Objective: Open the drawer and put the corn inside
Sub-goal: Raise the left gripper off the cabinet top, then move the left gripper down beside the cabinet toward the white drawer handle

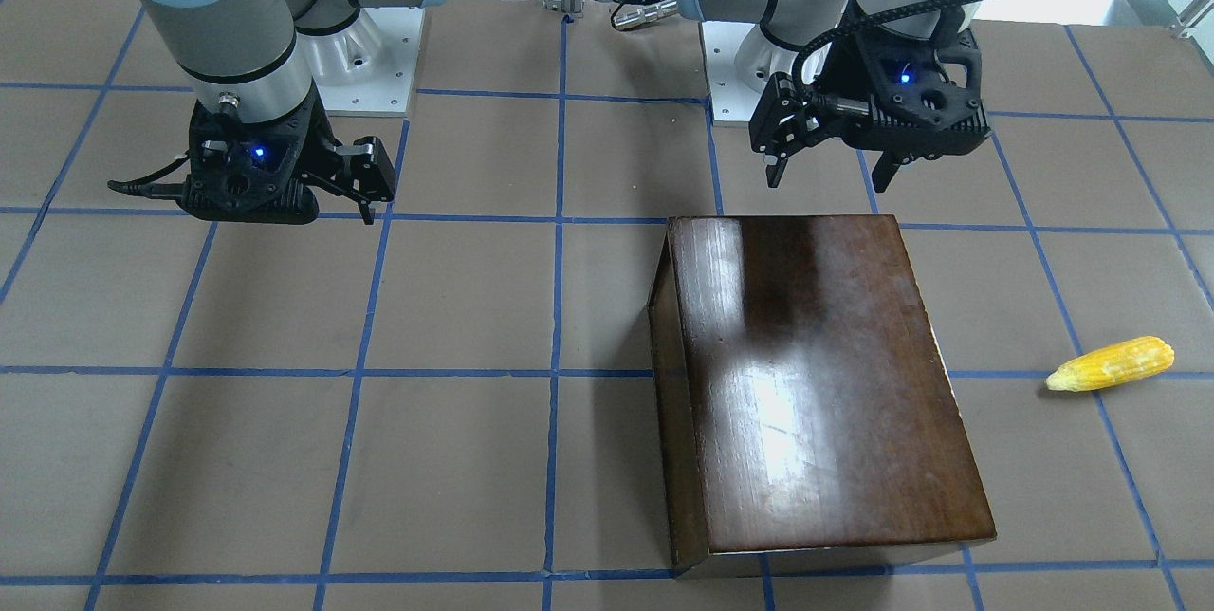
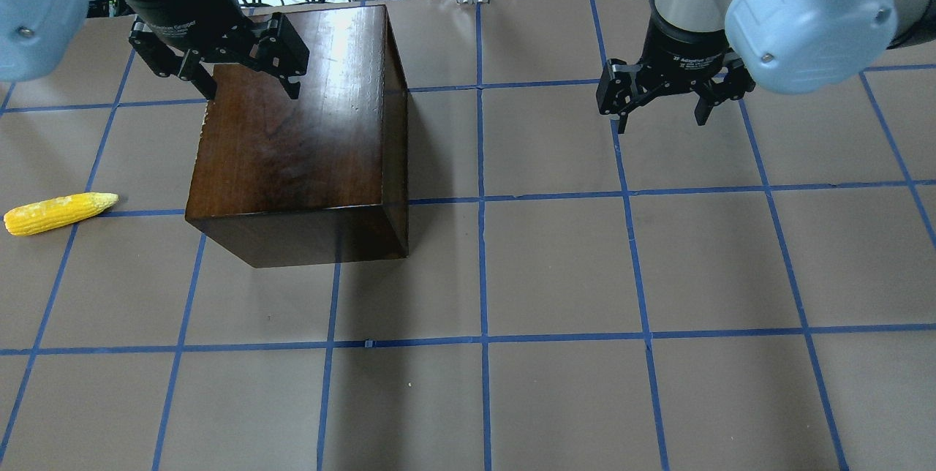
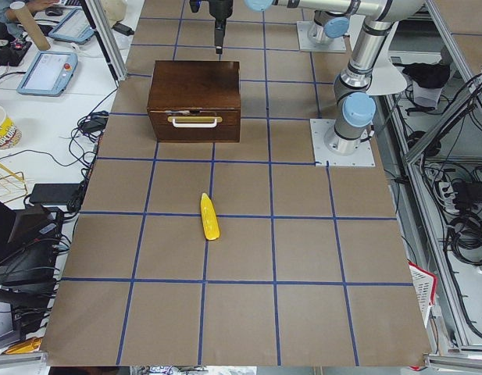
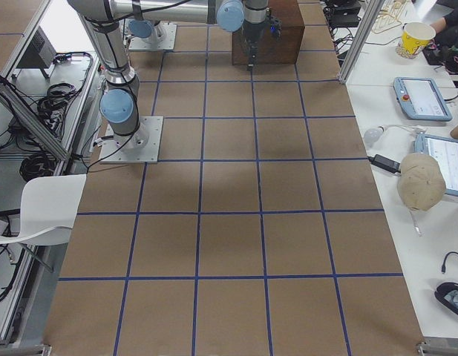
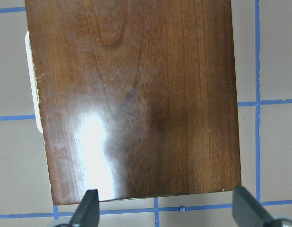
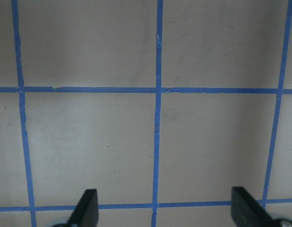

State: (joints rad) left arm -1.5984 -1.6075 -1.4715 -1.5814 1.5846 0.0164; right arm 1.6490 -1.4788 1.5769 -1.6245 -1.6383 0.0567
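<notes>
Glossy brown box (image 5: 136, 94) (end effector (image 5: 167, 210) spread)

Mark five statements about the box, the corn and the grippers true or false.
1. The drawer is shut. True.
2. The corn lies inside the box. False: it lies on the table, apart from the box.
3. The left gripper and the right gripper are open and empty. True.
4. The right gripper hovers over the box. False: it is over bare table; the left gripper is over the box.
5. The corn lies on the side of the box that has the handle. True.
</notes>
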